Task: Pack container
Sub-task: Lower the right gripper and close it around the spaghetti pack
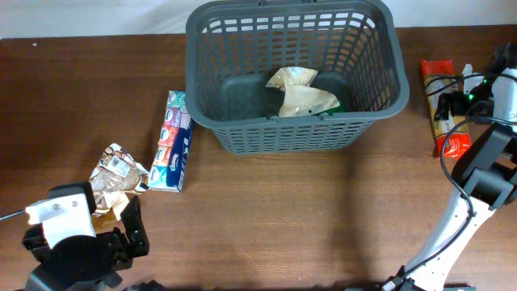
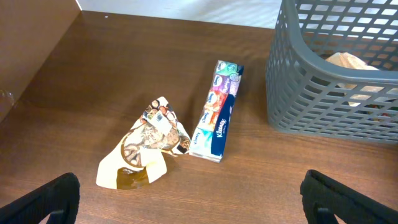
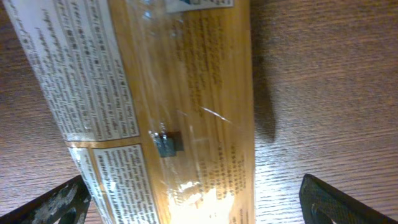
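Note:
The dark grey basket [image 1: 299, 133] stands at the back middle of the table and holds a beige crumpled packet [image 1: 300, 93]; it also shows in the left wrist view [image 2: 323, 93]. A tissue pack [image 1: 174, 141] and a brown-and-white crumpled packet [image 1: 113, 174] lie left of it, both also in the left wrist view [image 2: 217, 112] [image 2: 146, 149]. My left gripper [image 2: 186, 199] is open and empty, high over the table near the crumpled packet. My right gripper [image 3: 193, 199] is open, straddling a spaghetti packet [image 3: 168, 106] that lies on the table at the far right [image 1: 444, 109].
The table's left edge and a pale wall show in the left wrist view [image 2: 37, 37]. Bare wood lies in front of the basket [image 1: 307, 218]. My right arm [image 1: 485, 170] stands at the right edge.

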`<state>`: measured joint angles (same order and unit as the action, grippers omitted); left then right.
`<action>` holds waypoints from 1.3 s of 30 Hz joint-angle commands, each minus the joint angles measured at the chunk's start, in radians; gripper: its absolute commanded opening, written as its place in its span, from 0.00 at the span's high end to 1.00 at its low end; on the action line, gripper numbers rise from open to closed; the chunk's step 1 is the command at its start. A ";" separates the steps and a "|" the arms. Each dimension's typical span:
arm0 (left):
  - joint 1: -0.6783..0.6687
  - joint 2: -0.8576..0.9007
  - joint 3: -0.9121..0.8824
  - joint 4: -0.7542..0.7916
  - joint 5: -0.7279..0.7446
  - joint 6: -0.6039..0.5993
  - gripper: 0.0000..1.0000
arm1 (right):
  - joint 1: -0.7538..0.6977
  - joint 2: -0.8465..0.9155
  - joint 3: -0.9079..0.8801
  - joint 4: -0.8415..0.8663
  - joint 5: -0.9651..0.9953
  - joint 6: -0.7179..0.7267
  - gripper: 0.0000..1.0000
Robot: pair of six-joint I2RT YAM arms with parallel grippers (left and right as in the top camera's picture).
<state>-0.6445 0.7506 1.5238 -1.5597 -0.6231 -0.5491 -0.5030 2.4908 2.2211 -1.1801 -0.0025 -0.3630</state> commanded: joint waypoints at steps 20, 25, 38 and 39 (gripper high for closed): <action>0.004 -0.002 0.005 0.002 0.007 0.005 0.00 | 0.025 0.040 -0.008 0.006 -0.039 0.010 0.01; 0.004 -0.002 0.005 0.002 0.007 0.005 0.01 | 0.025 0.052 -0.009 0.000 -0.039 0.013 0.01; 0.004 -0.002 0.005 0.002 0.007 0.005 0.01 | 0.025 0.052 -0.009 0.003 -0.040 0.013 0.01; 0.004 -0.002 0.005 0.002 0.007 0.005 0.00 | 0.025 0.053 -0.009 0.003 -0.043 0.013 0.01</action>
<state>-0.6445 0.7506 1.5238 -1.5597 -0.6231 -0.5491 -0.4843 2.5301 2.2204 -1.1767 -0.0319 -0.3584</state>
